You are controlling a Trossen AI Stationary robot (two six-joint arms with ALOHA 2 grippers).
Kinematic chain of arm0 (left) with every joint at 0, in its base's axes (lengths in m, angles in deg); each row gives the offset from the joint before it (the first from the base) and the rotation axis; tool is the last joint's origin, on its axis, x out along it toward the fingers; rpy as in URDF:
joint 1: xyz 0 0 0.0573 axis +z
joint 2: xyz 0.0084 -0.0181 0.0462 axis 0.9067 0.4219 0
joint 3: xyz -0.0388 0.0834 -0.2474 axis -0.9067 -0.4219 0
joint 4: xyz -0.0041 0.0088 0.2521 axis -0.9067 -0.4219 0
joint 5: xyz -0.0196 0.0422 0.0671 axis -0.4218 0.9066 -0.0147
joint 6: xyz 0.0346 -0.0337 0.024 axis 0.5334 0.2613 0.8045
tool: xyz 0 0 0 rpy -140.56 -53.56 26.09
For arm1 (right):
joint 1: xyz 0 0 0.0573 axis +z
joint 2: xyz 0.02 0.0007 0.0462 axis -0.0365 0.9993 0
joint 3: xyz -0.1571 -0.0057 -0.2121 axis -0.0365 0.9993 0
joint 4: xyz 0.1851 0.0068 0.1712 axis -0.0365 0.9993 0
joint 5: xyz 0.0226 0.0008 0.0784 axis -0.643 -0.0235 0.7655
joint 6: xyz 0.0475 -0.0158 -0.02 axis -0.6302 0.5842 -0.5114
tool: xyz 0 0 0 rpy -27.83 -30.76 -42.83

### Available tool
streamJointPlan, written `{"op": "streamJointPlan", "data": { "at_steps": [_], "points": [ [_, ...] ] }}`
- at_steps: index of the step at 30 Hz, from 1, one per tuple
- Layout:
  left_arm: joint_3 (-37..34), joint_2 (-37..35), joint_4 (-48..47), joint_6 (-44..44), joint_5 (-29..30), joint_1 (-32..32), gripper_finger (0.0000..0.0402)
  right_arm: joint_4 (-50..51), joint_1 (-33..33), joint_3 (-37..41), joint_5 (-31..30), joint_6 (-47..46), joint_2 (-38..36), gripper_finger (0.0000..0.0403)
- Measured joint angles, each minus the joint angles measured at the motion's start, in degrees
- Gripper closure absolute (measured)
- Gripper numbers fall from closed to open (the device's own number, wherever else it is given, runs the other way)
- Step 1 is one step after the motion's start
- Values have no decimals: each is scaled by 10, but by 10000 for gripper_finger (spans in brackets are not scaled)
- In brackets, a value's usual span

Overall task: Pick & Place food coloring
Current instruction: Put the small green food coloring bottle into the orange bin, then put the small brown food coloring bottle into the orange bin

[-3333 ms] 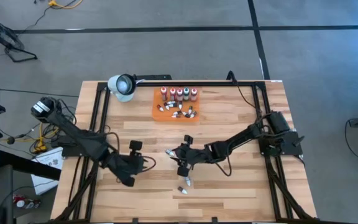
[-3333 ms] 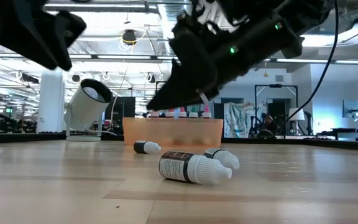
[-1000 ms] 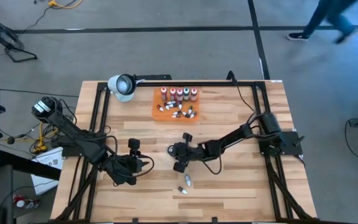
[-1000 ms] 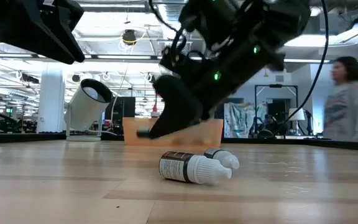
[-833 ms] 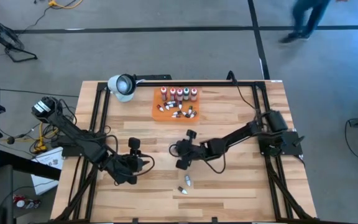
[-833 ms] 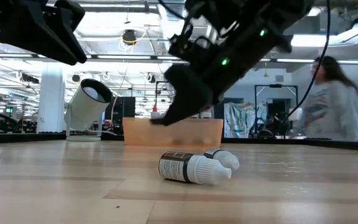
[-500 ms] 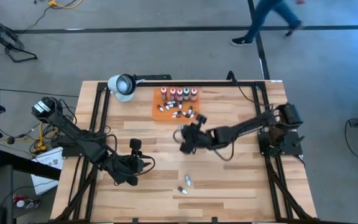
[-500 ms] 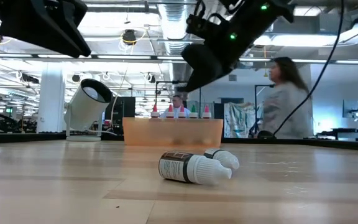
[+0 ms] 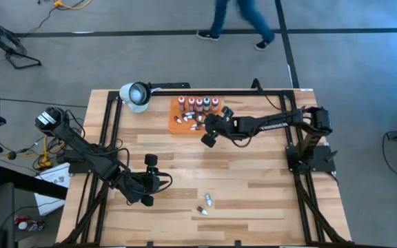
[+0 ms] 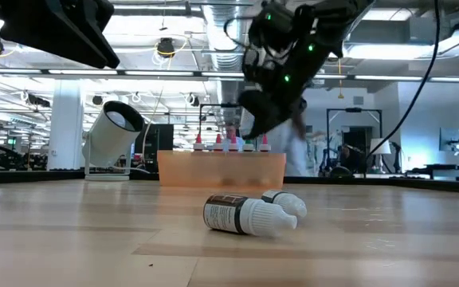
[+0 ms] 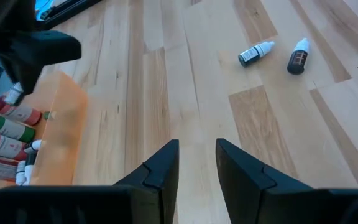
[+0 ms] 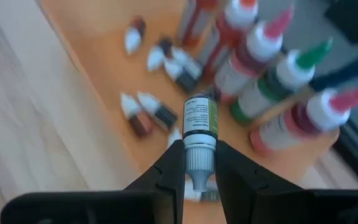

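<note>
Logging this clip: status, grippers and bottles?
Right gripper shut on a vial, over the orange tray. Left gripper open, idle near the table's front. Two vials remain on the table. Nothing in the way.

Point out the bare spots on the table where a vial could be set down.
Free wood lies between the orange tray and the two loose vials, and along the near right side. Crowded: the tray, where the right tool holds a vial, and around the left tool.
</note>
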State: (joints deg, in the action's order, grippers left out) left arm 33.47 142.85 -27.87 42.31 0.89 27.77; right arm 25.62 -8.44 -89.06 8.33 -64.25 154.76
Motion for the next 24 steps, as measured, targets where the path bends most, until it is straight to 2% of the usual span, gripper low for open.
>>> {"op": "streamJointPlan", "data": {
  "at_steps": [6,11,24],
  "points": [
    [0,0,0,0,0,0,302,4,-24,0,37,-11,0,337],
    [0,0,0,0,0,0,302,4,-29,1,38,-11,0,326],
    [0,0,0,0,3,0,302,4,-42,1,36,-39,0,267]
  ]
}}
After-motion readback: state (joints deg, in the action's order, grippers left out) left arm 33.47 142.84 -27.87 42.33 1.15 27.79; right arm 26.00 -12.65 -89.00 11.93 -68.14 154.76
